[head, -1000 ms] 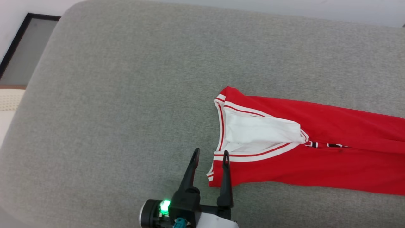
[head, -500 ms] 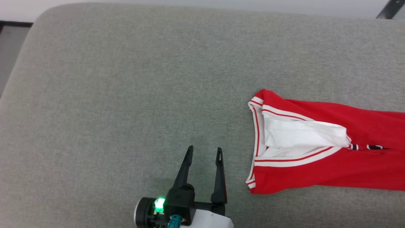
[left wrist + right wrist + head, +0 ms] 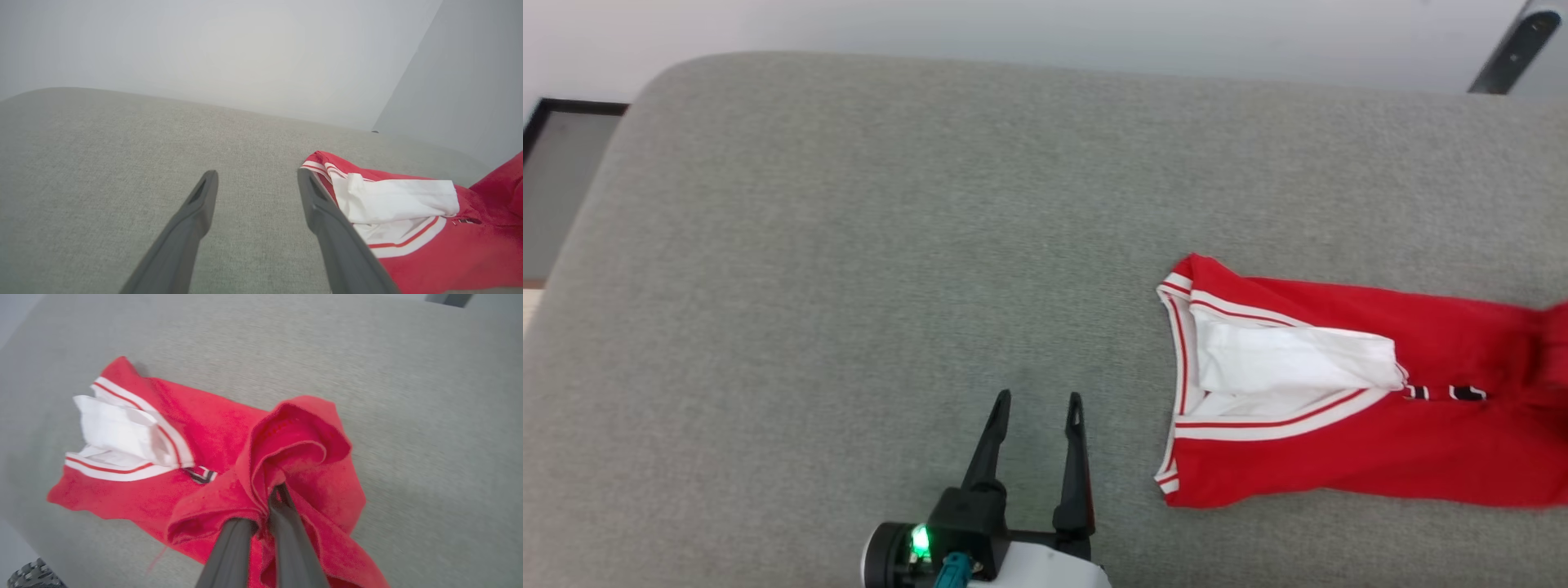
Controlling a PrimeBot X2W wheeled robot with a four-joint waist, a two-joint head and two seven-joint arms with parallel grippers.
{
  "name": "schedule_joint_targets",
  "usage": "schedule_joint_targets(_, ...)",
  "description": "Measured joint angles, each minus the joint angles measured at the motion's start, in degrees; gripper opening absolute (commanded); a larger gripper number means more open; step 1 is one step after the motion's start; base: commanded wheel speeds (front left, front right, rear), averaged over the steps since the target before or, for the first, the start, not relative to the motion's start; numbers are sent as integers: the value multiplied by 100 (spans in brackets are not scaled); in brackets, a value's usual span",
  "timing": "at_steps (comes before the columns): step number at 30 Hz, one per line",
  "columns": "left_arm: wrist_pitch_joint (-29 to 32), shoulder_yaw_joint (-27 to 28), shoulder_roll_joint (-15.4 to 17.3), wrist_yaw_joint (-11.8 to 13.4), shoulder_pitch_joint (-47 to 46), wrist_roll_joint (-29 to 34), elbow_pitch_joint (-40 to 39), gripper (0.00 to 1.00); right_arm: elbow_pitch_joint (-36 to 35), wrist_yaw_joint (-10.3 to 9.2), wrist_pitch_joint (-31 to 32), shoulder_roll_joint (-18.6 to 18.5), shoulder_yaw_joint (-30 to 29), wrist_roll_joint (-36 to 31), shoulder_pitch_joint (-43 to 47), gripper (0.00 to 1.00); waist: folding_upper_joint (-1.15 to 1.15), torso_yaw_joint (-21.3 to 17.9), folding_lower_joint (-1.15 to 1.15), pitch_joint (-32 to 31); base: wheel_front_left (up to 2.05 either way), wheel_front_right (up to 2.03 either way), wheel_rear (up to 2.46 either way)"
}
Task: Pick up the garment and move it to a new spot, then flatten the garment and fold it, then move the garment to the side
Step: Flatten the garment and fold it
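Head view, starting at the far left: a dark-framed panel (image 3: 564, 163), well left of the garment, is cut by the picture's edge, and I can't tell what it is. The grey cushion (image 3: 849, 245) spreads under everything. The left gripper (image 3: 1040, 398) hangs over bare cushion just left of the garment (image 3: 1339, 465), with its two fingers spread apart, nothing between them, and clear of the cloth. In the left wrist view one finger overlaps the striped trim, so the gap is hidden there. The garment lies on the cushion with its collar end toward that gripper. White inner cloth shows in the striped neck opening, and the garment's far right end runs out of the picture. Of the lettering (image 3: 1445, 393) only a few black-and-white scraps peep from a crease, too little to read. At the garment's right end, in the slightly blurred right wrist view, the right gripper (image 3: 274, 494) is pinched tight on a bunched fold of red cloth, its fingertips buried in it. Up right of the garment a dark bar (image 3: 1511, 45) is cut off too.
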Motion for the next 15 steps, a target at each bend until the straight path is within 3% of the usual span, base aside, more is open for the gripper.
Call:
schedule_joint_targets(7, -3, 24, 1, -83, 160, -145, -71, 100, -906, 0, 368, 433, 4, -260, -264, 0, 0, 296, 0, -105, 0, 0, 0)
schedule_joint_targets(15, -3, -77, 0, -111, 285, -324, -197, 100, -916, -1, 740, 1240, 2, -502, -388, 0, 0, 733, 0, -156, 0, 0, 0)
